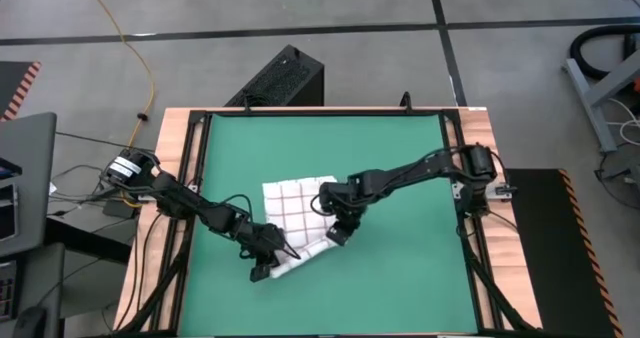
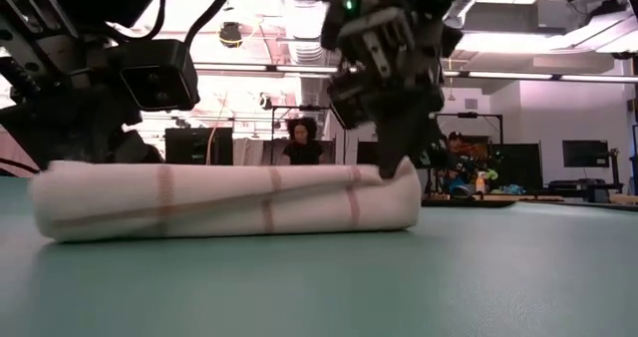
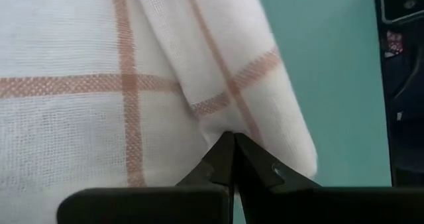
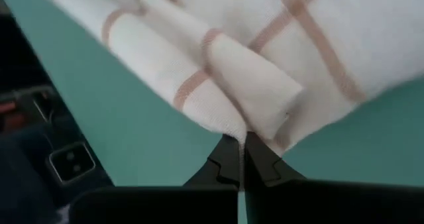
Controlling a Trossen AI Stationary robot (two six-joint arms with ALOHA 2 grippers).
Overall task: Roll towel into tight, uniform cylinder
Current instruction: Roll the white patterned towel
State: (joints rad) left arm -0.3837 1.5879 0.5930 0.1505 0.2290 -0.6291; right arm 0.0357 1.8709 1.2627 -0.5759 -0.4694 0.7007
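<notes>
- Left gripper (image 1: 268, 268): down at the mat's near side, about seven o'clock from the middle, its dark pointed fingers (image 3: 222, 159) clenched tip to tip against the rolled edge of the towel (image 1: 295, 216). Whether any cloth is caught between the tips I cannot tell.
- The towel: thin, loosely woven white cloth crossed by a grid of fine red-brown lines. Its far part lies flat near the middle of the green mat (image 1: 400, 158); the near edge is turned over into a soft, rounded roll that runs slantwise between the two grippers. From table height the roll looks like a long, slightly flattened tube, plump at the ends.
- Right gripper (image 1: 339, 232): at the roll's other end, about three o'clock from the left one, fingers (image 4: 228, 159) pinched tight together, tips pushing into a folded corner of cloth; a bit of fabric shows between them.
- The mat: smooth, matte, held in a dark frame on a wood-edged table (image 1: 170, 148).
- Beyond the table, a person (image 2: 300, 141) sits in the room.
</notes>
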